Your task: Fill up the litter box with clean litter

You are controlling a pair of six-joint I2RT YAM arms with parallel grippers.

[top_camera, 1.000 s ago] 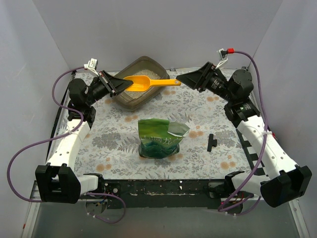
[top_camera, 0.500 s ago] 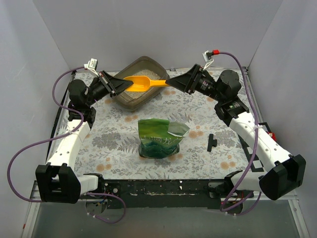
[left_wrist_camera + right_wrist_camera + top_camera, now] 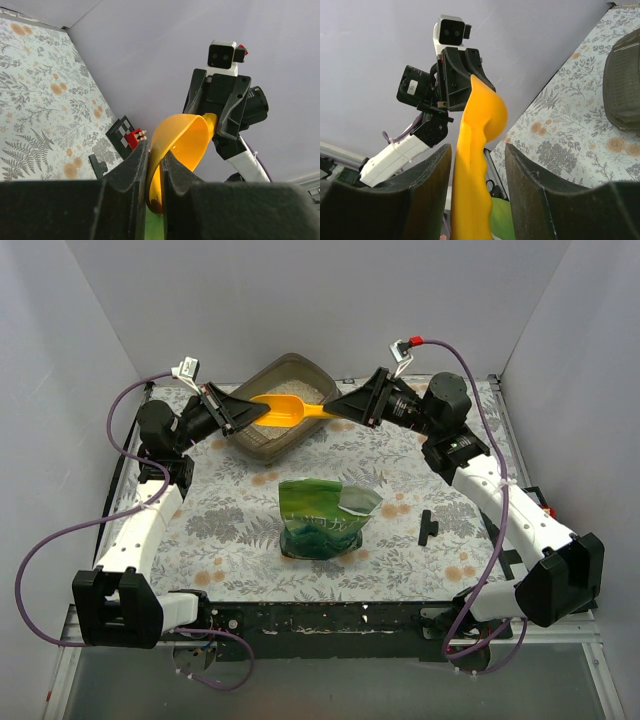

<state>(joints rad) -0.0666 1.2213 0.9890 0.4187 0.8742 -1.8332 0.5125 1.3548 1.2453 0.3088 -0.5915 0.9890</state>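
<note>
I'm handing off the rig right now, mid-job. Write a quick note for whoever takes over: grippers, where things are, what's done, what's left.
Left gripper: shut on the bowl wall of the yellow scoop, holding it over the litter box.
Right gripper: open, fingers either side of the scoop's handle, not clamped.
Green bag: standing open, nearer the arms than the box.
Done: some clean litter lies in the box.
Left: probably close the right gripper on the handle, release the left, then add more litter from the bag.
</note>
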